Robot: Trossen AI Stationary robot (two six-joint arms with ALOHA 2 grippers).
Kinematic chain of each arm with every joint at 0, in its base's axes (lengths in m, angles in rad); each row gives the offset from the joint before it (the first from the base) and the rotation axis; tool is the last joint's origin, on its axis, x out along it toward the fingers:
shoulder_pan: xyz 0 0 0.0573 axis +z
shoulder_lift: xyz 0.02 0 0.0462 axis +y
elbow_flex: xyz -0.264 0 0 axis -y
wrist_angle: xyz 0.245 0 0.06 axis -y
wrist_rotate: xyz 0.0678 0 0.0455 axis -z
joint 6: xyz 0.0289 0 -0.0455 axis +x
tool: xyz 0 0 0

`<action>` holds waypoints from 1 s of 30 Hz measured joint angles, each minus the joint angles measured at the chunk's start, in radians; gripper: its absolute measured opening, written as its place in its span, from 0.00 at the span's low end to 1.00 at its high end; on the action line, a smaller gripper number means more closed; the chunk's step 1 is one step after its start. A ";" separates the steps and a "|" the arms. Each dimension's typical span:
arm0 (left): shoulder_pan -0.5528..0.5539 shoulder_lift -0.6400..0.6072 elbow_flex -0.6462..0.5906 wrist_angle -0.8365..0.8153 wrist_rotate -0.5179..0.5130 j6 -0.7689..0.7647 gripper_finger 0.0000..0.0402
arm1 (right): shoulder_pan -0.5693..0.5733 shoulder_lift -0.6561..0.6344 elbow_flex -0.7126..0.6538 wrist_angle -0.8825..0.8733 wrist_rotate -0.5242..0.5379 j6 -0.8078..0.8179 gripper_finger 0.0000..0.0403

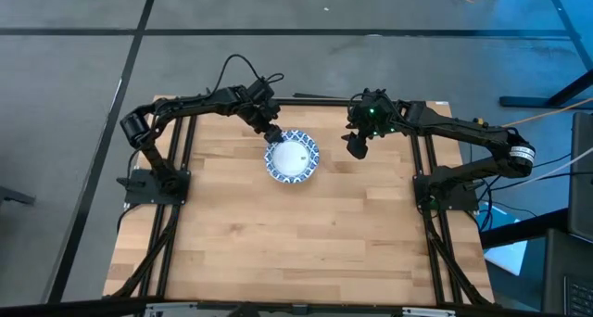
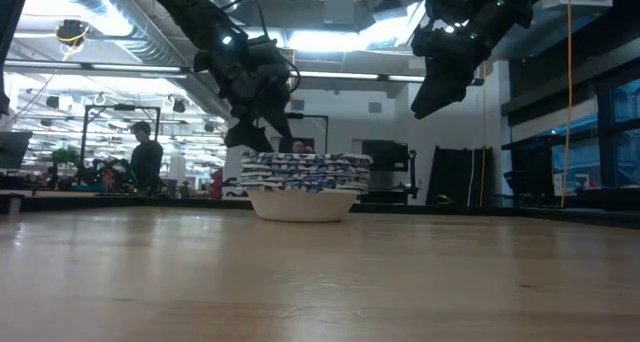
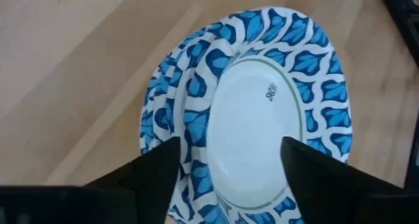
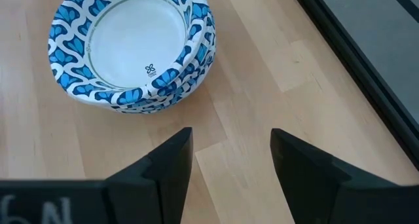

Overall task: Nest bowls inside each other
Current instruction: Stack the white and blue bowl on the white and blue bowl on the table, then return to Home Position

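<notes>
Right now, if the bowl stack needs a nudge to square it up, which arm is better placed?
Probably the left. The left gripper hangs open right over the rim of the bowl stack, while the right gripper hangs open off to the side, above bare table.

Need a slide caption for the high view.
Bowls nested mid-table; left claw open over the rim, right claw beside.

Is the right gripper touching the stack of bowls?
Apart. The right wrist view shows bare table between the open right gripper and the stack of bowls.
</notes>
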 joint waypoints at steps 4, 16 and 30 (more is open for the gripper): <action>0.001 0.000 0.000 0.002 0.005 0.002 0.73 | 0.000 0.000 0.000 0.000 0.000 -0.001 0.51; 0.072 -0.294 0.014 0.027 -0.199 0.181 0.75 | -0.002 -0.029 0.000 0.049 0.005 -0.025 0.51; 0.047 -0.677 -0.052 0.084 -0.256 0.287 0.75 | 0.005 -0.201 -0.004 0.125 0.004 -0.006 0.51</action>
